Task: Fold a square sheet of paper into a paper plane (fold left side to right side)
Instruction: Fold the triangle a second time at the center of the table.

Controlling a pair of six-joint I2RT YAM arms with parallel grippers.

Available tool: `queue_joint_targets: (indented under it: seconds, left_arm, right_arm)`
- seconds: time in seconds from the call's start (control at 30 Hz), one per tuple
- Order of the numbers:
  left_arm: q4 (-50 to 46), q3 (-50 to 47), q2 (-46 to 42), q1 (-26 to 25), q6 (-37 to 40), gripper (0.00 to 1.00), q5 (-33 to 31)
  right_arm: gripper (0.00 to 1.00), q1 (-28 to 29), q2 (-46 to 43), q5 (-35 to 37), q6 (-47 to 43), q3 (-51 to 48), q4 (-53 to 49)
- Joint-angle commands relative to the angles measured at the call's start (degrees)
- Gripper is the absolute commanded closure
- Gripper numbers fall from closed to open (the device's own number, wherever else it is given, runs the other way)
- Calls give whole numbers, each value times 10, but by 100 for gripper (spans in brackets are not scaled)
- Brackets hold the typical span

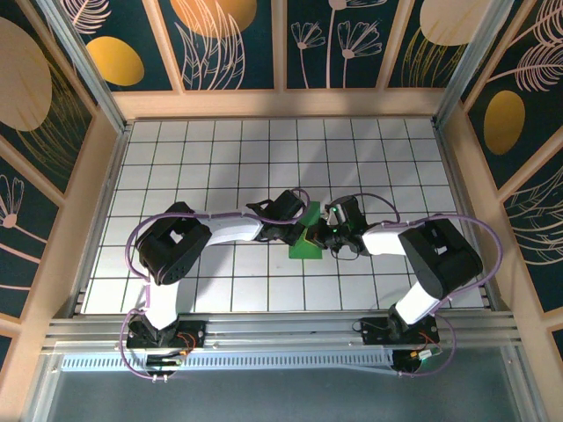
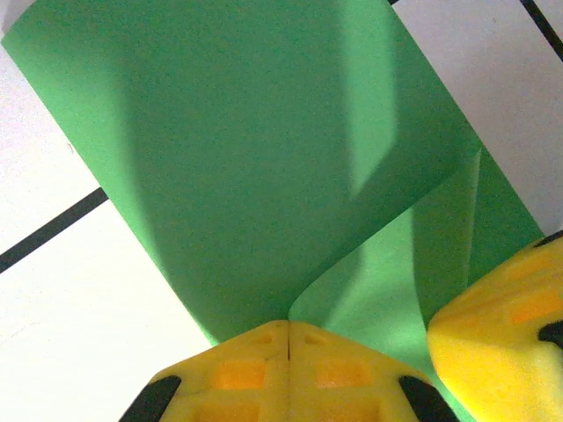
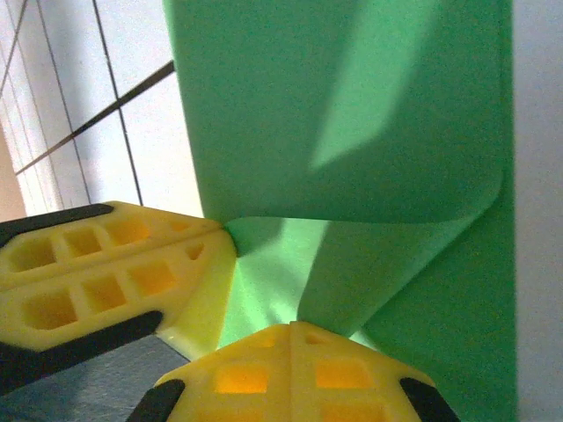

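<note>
On white tiles (image 1: pixel 220 158), green sheet (image 1: pixel 308 243)

1. The square sheet of thin bright green paper (image 2: pixel 264 176) is matt, smooth and unprinted. It takes soft shadows without glare and bends in a gentle curve where it lifts.
2. The left gripper (image 2: pixel 288 330) has yellow moulded plastic fingers, finely grainy and satin, with recessed pockets and duller black inserts.
3. The right gripper (image 3: pixel 295 330) has the same grainy yellow plastic and black inserts.
4. The white gridded table (image 1: pixel 220 149) looks hard and smooth, with a faint sheen.
5. The white arm shells (image 1: pixel 233 230) are glossy plastic. The black joint housings (image 1: pixel 171 246) are semi-gloss.
6. The silver rails (image 1: pixel 281 334) are ribbed metal. The pale wooden frame (image 1: pixel 281 103) is matt.
</note>
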Motion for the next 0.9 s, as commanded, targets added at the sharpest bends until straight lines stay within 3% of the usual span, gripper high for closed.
queue_joint_targets:
  seconds: [0.0, 0.37, 0.63, 0.87]
  left_arm:
    - [-16, 1, 24, 4, 10, 100, 8]
    - [-15, 3, 15, 4, 1, 99, 5]
    - [-44, 27, -45, 7, -9, 72, -36]
    - [-58, 12, -108, 16, -38, 69, -12]
  right_arm:
    - [100, 5, 11, 18, -13, 10, -25]
    - [100, 9, 20, 34, -20, 6, -53]
    - [100, 9, 22, 41, -20, -2, -57]
    - [100, 9, 21, 41, -20, -1, -56]
